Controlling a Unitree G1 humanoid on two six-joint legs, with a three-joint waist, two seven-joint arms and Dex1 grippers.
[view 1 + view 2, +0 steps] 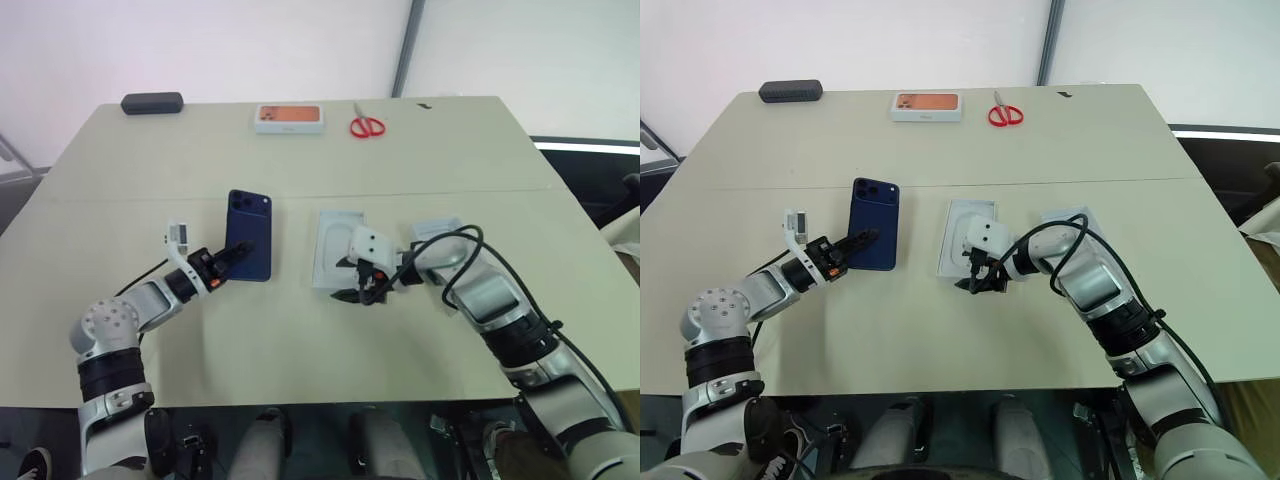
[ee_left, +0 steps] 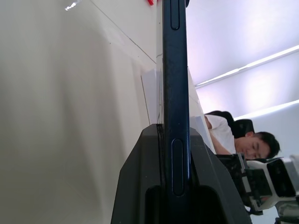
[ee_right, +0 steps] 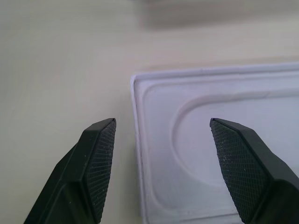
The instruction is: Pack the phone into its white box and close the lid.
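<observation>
The left gripper (image 1: pixel 232 258) was squeezed shut on the phone (image 1: pixel 249 234), pinching its thin edge. The phone was dark blue, with round corners and a square camera patch on its back. It stood up off the table (image 1: pixel 300 330). No words could be read on it. The right gripper (image 1: pixel 357 291) had its two black fingers (image 3: pixel 100 158) spread wide apart, holding nothing. It hung over the near end of a shallow white box part with a rounded dent. Scissors (image 1: pixel 367 125) lay far back.
</observation>
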